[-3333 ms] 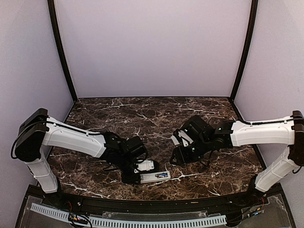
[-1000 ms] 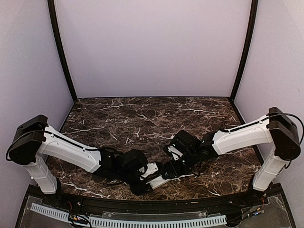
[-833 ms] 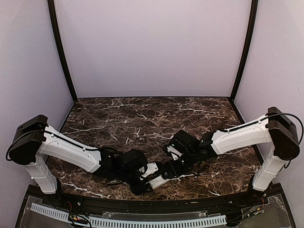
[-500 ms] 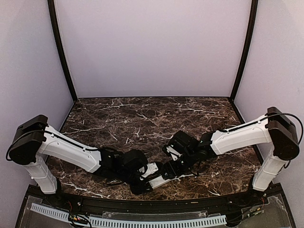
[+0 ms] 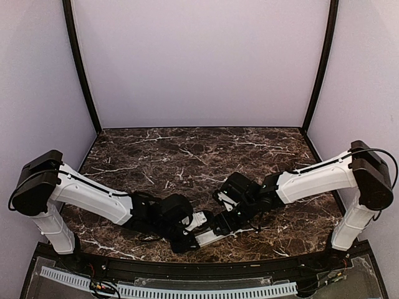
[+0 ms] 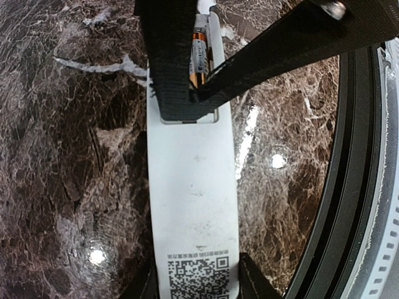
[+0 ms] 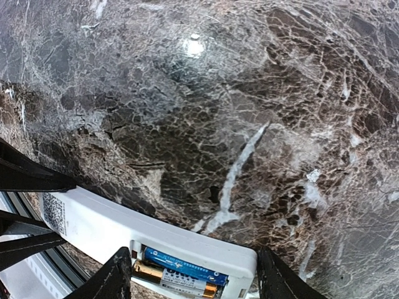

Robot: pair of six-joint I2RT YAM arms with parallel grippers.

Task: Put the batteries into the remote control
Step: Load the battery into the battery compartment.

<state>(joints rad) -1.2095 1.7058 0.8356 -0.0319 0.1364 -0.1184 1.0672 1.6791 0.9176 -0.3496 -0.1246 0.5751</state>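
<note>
The remote (image 6: 193,205) lies back-up on the desk (image 7: 249,93) near its front edge, left fingers (image 6: 250,281) clamped across its coded end, right fingers (image 7: 118,277) spread astride the bay (image 7: 140,251) where two batteries (image 7: 184,266) lie side by side. It looks light, stiff and smooth, likely to skid on polished stone, so hold it by the long edges clear of the bay. The batteries are small, hard and prone to roll, best pressed from above.
</note>
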